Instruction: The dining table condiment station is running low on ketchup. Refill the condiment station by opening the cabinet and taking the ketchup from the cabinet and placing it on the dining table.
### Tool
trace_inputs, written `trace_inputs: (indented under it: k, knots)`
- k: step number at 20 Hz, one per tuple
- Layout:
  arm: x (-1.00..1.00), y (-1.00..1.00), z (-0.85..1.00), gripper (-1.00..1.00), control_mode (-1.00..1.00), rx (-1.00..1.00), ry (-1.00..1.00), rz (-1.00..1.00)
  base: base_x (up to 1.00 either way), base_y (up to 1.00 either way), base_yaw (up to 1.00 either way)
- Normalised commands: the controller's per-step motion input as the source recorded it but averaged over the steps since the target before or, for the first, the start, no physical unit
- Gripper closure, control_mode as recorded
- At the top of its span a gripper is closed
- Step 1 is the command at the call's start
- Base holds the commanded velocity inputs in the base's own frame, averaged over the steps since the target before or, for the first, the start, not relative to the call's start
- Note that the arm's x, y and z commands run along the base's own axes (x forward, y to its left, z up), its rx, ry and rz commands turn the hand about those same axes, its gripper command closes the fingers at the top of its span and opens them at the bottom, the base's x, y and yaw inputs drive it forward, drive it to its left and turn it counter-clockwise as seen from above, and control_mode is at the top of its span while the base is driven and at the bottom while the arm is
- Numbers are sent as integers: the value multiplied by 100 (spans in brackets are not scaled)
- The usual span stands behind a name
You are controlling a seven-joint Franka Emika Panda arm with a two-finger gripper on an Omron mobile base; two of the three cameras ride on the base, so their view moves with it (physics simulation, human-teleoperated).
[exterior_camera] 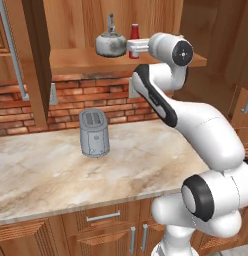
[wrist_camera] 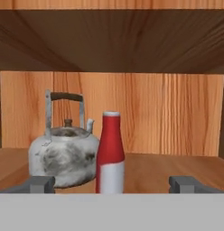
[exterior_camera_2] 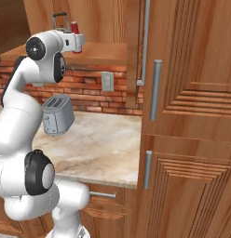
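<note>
Ketchup, left base view: the ketchup was seen upright on the cabinet shelf, just beside a grey kettle; its middle was hidden behind the hand.
Cabinet, left base view: the cabinet was found already opened, its door swung aside at the left with the silver handle showing.
Gripper, left base view: the gripper was held at shelf height, in front of the bottle; from this side the jaws could not be judged.
Worktop, left base view: a toaster stood alone on the marble worktop below the shelf.
Ketchup, right base view: the red top of the bottle was seen just beyond the white hand, with the kettle's handle behind it.
Cabinet, right base view: the open shelf was seen against the brick wall, with a tall closed wooden unit at the right.
Ketchup, hand view: the bottle stood between the fingertips in line of sight, about at the centre, touching or nearly touching the kettle.
Jaws, hand view: they were spread wide, with nothing held.
Done: the opening of the cabinet was judged complete.
Left: grasping the bottle, lifting it out and carrying it to the dining table remained.
</note>
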Motion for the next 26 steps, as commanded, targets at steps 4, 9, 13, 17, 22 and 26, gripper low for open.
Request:
trace_inputs:
  k: [4, 9, 13, 17, 22, 26]
  knots:
    - [38, 4, 0, -100, -100, -1, 0, 4, 0, 0, 0]
    - [44, 4, -2, -100, -100, -1, 0, 2, 0, 0, 0]
    - [36, 0, -1, -100, -100, 0, 0, 3, 0, 0, 0]
    - [25, 0, -2, -100, -100, 0, 0, 4, 0, 0, 0]
    - [24, 0, 0, -100, -100, 0, 0, 3, 0, 0, 0]
    - [16, 0, 0, -100, -100, 0, 0, 1, 0, 0, 0]
